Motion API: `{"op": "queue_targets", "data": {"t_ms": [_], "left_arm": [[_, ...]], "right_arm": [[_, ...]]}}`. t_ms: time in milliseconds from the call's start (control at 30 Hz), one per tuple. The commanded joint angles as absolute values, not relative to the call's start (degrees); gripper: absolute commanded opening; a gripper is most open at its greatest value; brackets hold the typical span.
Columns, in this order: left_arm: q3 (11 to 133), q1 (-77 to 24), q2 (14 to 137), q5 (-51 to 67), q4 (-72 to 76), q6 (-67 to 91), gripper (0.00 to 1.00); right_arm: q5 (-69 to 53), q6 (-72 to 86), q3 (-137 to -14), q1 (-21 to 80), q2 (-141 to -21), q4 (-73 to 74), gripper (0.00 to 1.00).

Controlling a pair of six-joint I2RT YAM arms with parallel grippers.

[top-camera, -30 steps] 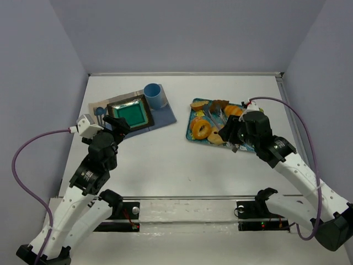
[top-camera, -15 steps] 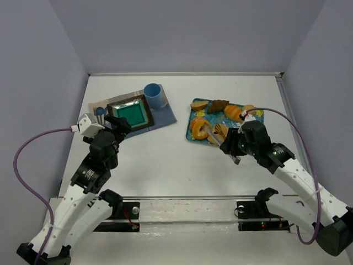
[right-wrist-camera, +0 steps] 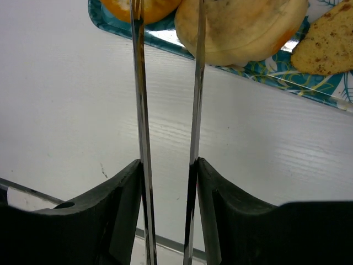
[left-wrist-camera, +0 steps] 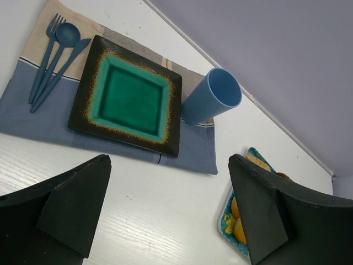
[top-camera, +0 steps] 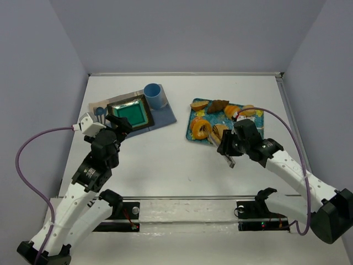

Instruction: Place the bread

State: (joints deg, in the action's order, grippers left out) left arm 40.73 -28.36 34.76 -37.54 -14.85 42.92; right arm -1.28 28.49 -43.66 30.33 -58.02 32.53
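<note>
Right gripper (right-wrist-camera: 168,165): jaws part-closed, pinching metal tongs (right-wrist-camera: 141,83) whose arms reach the orange bagel on the patterned tray (right-wrist-camera: 276,77), hold on it unclear; squeeze firmly across its middle before lifting.

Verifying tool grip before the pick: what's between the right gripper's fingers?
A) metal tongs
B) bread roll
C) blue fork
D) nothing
A: in the right wrist view the right gripper pinches the two thin arms of the metal tongs, which point at the bread on the tray.
</note>
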Motion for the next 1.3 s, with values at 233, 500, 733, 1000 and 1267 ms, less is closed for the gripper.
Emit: {"op": "queue_targets", "data": {"t_ms": [233,500,733,1000,1267], "left_arm": [[40.52,-28.04,34.1,-39.02,-11.87,42.98,0.99],[40.43,-28.04,34.19,-39.11,-11.78,42.98,0.99],[40.34,-28.04,34.28,-39.11,-11.51,42.89,0.99],[40.43,-28.04,35.33,-38.67,-10.72,42.54,0.99],[40.43,-28.04,35.33,-38.58,-10.72,42.45,0.99]], "right_arm": [[-0.61,29.62,-45.7,30.06,-63.01,24.61,0.46],[-0.44,30.94,-46.23,30.06,-63.46,24.08,0.38],[-1.84,29.71,-45.79,30.06,-59.51,24.26,0.4],[-9.05,24.18,-46.67,30.06,-55.28,24.7,0.44],[-9.23,24.79,-48.51,30.06,-59.85,25.14,0.56]]}}
